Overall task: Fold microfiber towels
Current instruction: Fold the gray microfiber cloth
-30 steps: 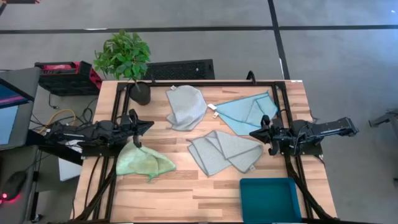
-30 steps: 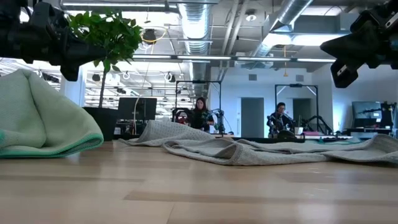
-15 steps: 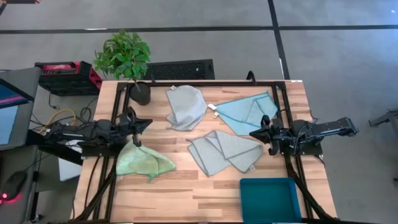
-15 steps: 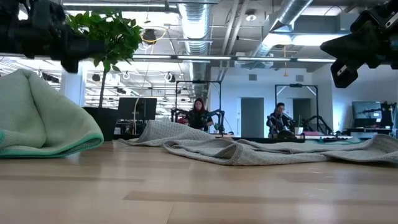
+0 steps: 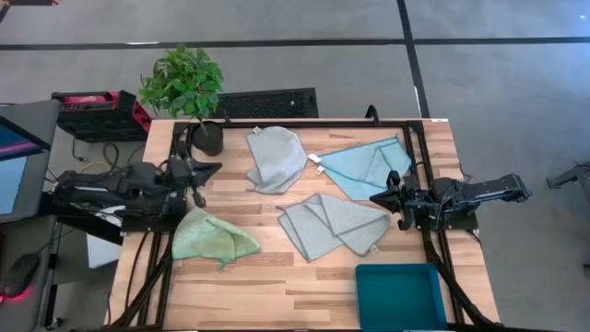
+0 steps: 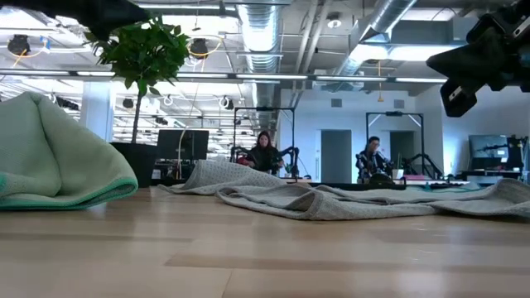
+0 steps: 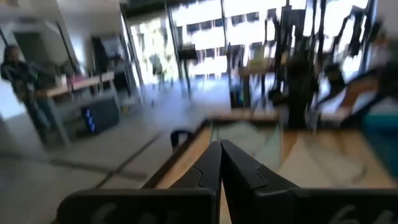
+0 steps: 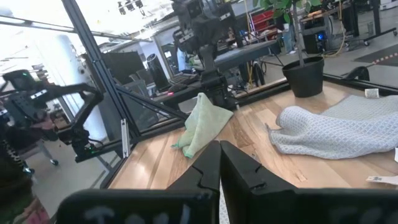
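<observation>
Four microfiber towels lie crumpled on the wooden table. The light green one (image 5: 214,238) is near the left side, a grey one (image 5: 274,159) at the far middle, a light blue one (image 5: 369,166) at the far right, and another grey one (image 5: 332,226) in the middle. My left gripper (image 5: 218,169) hovers shut and empty above the table's left side, beyond the green towel's far edge. Over the right side my right gripper (image 5: 376,196) is shut and empty, beside the blue and grey towels. In the low view the green towel (image 6: 58,157) bulks at the left.
A teal bin (image 5: 401,295) stands at the near right corner. A potted plant (image 5: 189,88) stands at the far left corner. Bare wood shows along the near edge between the green towel and the bin. People sit in the room beyond the table.
My left gripper has risen from just over the green towel, going almost out of the low view's top and shifting a little toward the far edge, and has rolled somewhat. It stays shut. The towels and my right arm have kept still.
</observation>
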`<state>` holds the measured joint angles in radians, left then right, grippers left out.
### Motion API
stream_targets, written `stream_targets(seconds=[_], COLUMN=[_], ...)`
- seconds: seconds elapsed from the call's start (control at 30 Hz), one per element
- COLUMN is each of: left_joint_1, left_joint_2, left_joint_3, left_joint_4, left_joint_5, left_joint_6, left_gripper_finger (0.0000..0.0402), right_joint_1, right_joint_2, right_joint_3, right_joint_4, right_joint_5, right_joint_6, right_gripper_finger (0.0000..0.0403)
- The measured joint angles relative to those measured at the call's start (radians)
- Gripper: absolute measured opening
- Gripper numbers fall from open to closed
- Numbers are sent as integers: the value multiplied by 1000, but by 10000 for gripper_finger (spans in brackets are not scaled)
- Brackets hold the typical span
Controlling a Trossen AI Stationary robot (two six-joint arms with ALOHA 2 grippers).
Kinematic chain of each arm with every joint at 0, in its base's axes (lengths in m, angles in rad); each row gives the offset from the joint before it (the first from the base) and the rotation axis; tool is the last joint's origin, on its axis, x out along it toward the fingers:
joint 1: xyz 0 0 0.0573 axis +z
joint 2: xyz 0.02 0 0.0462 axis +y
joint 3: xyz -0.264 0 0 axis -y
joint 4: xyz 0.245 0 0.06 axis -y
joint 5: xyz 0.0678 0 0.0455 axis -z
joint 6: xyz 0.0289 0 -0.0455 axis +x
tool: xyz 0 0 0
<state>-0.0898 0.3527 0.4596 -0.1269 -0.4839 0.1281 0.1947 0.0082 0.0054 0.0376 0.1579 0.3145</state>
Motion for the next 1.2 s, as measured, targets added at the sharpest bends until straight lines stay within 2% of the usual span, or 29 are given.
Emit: stream_targets(seconds=[0.3,0.5,0.63,0.73,1.0,1.2], left_joint_1=[0,0,0,2,92,199], left_joint_2=[323,494,583,646,814,947], left_joint_3=[372,513,526,526,526,526], left_joint_4=[-562,-760,-791,-791,-802,-799], left_joint_5=[-27,-9,41,80,348,440], left_joint_6=[-228,-568,-725,-787,-999,-1113], left_gripper_finger=[0,0,1,10,83,117], right_joint_1=[0,0,0,0,0,-5], right_joint_2=[0,0,0,0,0,0], right_joint_3=[0,0,0,0,0,0], right_joint_4=[0,0,0,0,0,0], right_joint_5=[0,0,0,0,0,0], right_joint_6=[0,0,0,0,0,-5], right_gripper_finger=[31,31,31,31,31,31])
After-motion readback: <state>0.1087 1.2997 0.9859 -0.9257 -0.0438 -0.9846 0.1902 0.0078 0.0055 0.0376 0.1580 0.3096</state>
